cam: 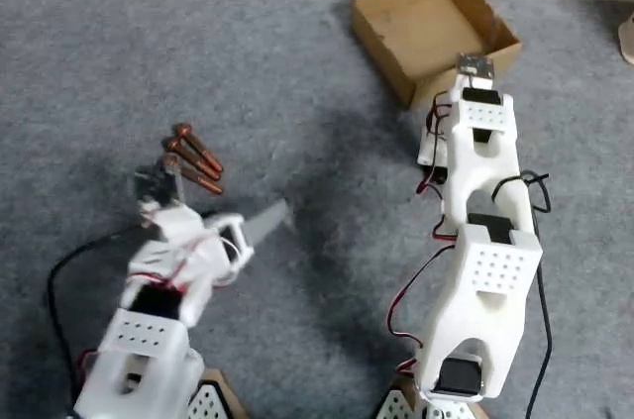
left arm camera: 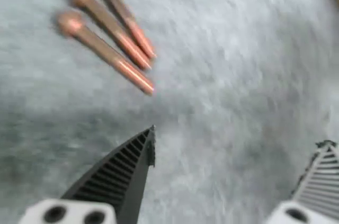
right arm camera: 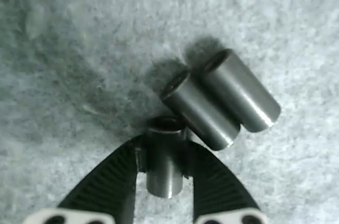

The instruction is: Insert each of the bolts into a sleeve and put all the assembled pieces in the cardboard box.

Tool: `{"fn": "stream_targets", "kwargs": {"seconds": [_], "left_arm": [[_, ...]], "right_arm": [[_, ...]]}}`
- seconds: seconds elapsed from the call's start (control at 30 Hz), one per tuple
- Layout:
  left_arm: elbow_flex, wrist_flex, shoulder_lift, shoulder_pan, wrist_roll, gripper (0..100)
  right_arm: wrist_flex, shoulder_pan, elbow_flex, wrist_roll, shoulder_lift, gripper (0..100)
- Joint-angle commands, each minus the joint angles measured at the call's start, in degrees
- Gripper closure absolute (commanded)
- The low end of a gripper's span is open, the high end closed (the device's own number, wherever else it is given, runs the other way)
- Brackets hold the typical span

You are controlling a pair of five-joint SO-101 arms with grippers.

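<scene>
The left gripper (left arm camera: 237, 136), jaws spread wide, hangs just short of three copper-coloured metal bolts (left arm camera: 108, 49) on grey carpet (left arm camera: 238, 49). Farther off, the right gripper (right arm camera: 164, 152) pinches a dark steel cylindrical sleeve (right arm camera: 166, 179) mid-barrel, with two more sleeves (right arm camera: 201, 110) just beside it. They look rigid, weighty and slick, so a mid-barrel grip suits. The brown cardboard box (cam: 426, 23) lies beyond. No print is legible.

- The bolts (left arm camera: 106, 28) lie side by side with only slim gaps between them; open carpet (cam: 297, 72) surrounds the group.
- The left gripper (left arm camera: 237, 139) is spread wide near their tips, bare carpet between its jaws.
- Two loose sleeves (right arm camera: 201, 110) lie touching each other, just beside the sleeve (right arm camera: 165, 179) clamped in the right gripper (right arm camera: 164, 152), crowding one finger.
- The cardboard box (cam: 384, 60) is open-topped; the right arm (cam: 475, 171) stands before its near corner.
</scene>
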State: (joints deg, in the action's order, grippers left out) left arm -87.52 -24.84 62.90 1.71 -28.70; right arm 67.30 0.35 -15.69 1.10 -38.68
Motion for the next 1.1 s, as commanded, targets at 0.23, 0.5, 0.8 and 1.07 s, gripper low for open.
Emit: {"fn": "stream_targets", "kwargs": {"seconds": [0.23,0.5,0.8,1.07], "left_arm": [[17.7,-16.1,0.4,-9.0,-5.8,58],[18.2,-16.1,0.2,-10.5,-10.1,58],[16.7,-16.3,0.9,-10.5,-10.3,58],[10.6,-16.2,9.5,-11.6,-10.2,58]], "right_arm": [[-0.3,-1.8,-1.7,0.0,-0.8,99.2],[-0.3,-1.8,-1.7,0.0,-0.8,99.2],[-0.4,-1.8,-1.7,0.0,-0.9,99.2],[-0.6,-1.8,-1.7,0.0,-1.0,99.2]]}}
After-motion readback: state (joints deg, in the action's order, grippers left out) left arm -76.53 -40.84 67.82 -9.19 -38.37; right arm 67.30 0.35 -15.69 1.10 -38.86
